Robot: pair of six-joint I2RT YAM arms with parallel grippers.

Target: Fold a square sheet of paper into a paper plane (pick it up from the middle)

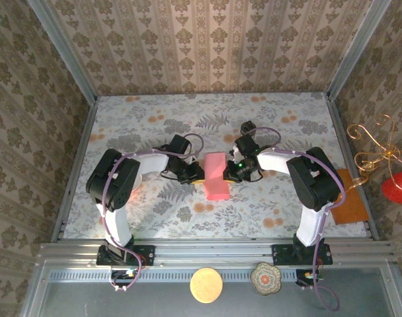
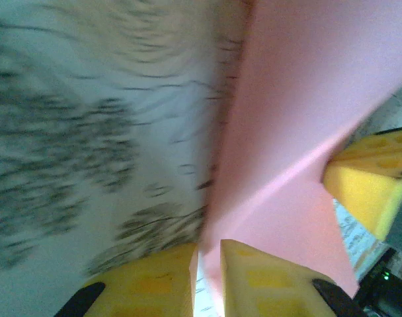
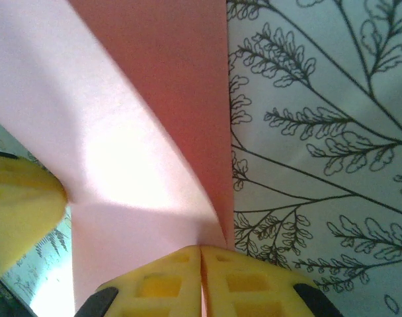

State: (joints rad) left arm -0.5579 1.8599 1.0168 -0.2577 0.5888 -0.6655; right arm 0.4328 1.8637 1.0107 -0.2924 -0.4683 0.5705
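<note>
Right gripper pinches the pink sheet (image 1: pixel 215 175) at mid-table; left gripper is part open at its edge.
The right fingers are closed on one edge and the left fingers are slightly apart at the opposite edge of the sheet, which sits partly folded between them on the floral table (image 1: pixel 287 132), with a flap raised. Best bet: move both grippers in step, line up the edges, then press the crease flat. Don't tug them apart, since thin paper likely tears or slips.

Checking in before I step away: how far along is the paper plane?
Done: the pink sheet looks folded over into a narrow rectangle. In hand: the right fingers pinch one edge, the left fingers are part open at the other, the paper bending between them. Left: the pointed nose and wings; no dart shape yet.
</note>
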